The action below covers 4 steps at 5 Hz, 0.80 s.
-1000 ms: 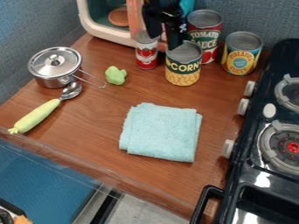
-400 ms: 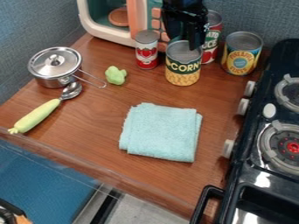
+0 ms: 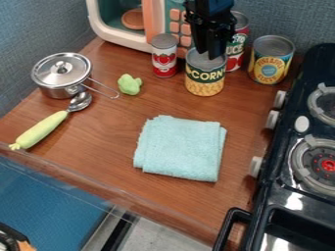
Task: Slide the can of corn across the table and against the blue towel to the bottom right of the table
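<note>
The yellow-and-green metal can of corn [image 3: 204, 81] stands upright on the brown wooden table [image 3: 111, 147], the black gripper [image 3: 207, 55] at its top; whether that is open or closed I cannot tell. A low, slow push from behind should avoid tipping it or rucking the folded light-blue cloth towel [image 3: 180, 149]. The tall red metal can [image 3: 237, 49] close behind could hamper getting low

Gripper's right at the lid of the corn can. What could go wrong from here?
The gripper is up at the top of the corn can, so a sideways push there might tip it instead of sliding it. The tomato sauce can is close behind, and a stray swing could knock it. The towel is loose cloth and may bunch or shift if the can presses it hard.
</note>
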Available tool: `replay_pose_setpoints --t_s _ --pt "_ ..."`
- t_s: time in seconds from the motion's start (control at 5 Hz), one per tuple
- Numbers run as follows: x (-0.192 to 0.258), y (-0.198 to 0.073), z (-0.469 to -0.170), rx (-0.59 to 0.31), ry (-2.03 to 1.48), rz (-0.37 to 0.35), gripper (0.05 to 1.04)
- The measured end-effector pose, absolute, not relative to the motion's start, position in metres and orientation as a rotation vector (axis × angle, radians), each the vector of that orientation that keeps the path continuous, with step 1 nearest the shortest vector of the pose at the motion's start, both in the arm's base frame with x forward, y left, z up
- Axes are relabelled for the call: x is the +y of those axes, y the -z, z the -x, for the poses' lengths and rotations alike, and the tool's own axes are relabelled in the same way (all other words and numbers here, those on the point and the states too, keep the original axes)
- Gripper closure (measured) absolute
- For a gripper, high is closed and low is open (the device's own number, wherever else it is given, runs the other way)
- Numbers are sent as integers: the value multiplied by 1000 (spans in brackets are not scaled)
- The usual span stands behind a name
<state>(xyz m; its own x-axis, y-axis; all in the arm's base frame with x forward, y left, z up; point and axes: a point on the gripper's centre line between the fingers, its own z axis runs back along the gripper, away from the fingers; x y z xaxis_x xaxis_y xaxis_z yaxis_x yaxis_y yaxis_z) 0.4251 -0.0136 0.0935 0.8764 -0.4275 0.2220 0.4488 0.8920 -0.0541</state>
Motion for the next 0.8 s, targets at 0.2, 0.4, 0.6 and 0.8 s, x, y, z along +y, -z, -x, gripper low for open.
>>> replay_pose_setpoints --t_s 0.2,0.4,0.6,0.8 --pt "-13 -93 -425 -209 458 100 934" --pt "-9 -100 -431 -230 450 86 1023" --pt "0 -95 -436 -224 429 83 1033" --pt "4 -85 -437 -211 428 69 1033"
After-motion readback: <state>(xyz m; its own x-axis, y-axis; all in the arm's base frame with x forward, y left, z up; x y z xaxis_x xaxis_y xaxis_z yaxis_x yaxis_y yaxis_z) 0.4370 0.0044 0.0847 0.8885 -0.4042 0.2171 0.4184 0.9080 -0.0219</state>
